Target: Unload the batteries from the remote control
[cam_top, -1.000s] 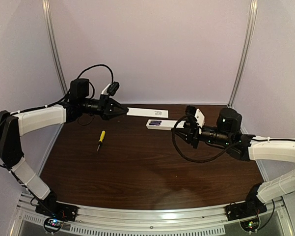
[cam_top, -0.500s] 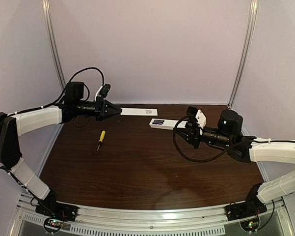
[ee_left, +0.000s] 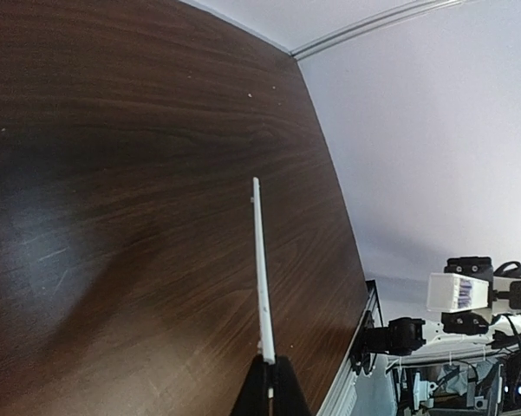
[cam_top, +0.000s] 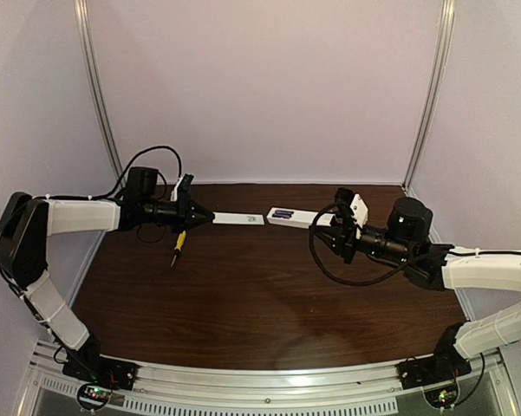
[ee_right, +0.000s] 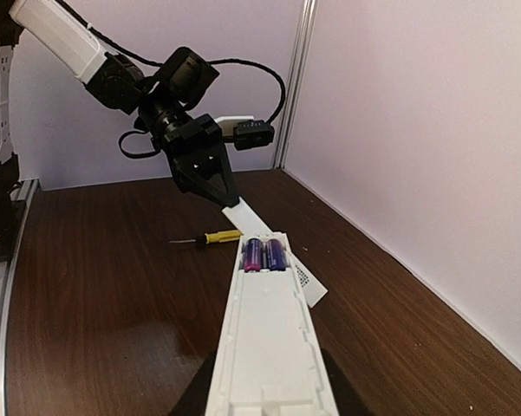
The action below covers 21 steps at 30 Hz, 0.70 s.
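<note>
- The batteries (ee_right: 263, 256) sit side by side in the open bay at the far end of the remote (ee_right: 269, 329), both in place, purple ends showing.
- The remote is held off the table (cam_top: 243, 295), out over its far right part, bay side up. The right gripper (cam_top: 328, 227) pinches its near end, jaws pressed onto the white body.
- The cover (cam_top: 238, 218) is off the remote. The left gripper (cam_top: 206, 217) has its jaws pressed together on one end of that thin strip, which sticks out toward the remote; the wrist view shows it edge-on.
- A screwdriver (cam_top: 179, 245) lies on the table below the left gripper, near the left edge.
- Risks, as I judge them:
  - The remote is gripped only at one end, so prying at the bay could lever it loose or twist it in the jaws.
  - Tipping the remote to shake the batteries out could send them rolling off the table.
  - The left gripper is occupied by the cover; until it sets that down, it cannot pick out a battery.
  - The cover and remote tips are close, so a careless swing could knock them together.
</note>
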Tool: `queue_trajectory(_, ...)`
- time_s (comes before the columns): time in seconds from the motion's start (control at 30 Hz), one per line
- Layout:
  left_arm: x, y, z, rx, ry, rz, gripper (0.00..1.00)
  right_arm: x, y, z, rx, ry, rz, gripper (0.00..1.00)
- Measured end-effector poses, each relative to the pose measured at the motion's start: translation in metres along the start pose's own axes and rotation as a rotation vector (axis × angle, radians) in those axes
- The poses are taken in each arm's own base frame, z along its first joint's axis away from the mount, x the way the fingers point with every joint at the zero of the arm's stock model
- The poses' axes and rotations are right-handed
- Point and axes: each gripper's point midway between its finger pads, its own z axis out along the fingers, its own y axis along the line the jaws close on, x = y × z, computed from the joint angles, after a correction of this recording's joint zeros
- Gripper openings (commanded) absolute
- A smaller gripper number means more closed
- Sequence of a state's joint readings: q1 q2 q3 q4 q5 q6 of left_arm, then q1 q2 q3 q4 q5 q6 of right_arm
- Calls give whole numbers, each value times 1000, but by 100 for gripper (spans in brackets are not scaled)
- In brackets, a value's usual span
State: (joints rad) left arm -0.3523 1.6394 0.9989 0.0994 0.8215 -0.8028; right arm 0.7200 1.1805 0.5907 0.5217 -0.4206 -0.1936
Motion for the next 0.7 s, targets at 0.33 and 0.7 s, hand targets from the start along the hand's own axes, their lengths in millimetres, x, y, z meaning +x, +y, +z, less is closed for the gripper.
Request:
queue_trajectory(0.33, 4, 54, 23, -82, -27, -108, 0, -6, -1, -1, 5, -33, 38, 0)
queue_trajectory(0.7, 3, 78, 34, -120, -54, -127, 0, 5, -1, 7, 1, -15, 64, 0)
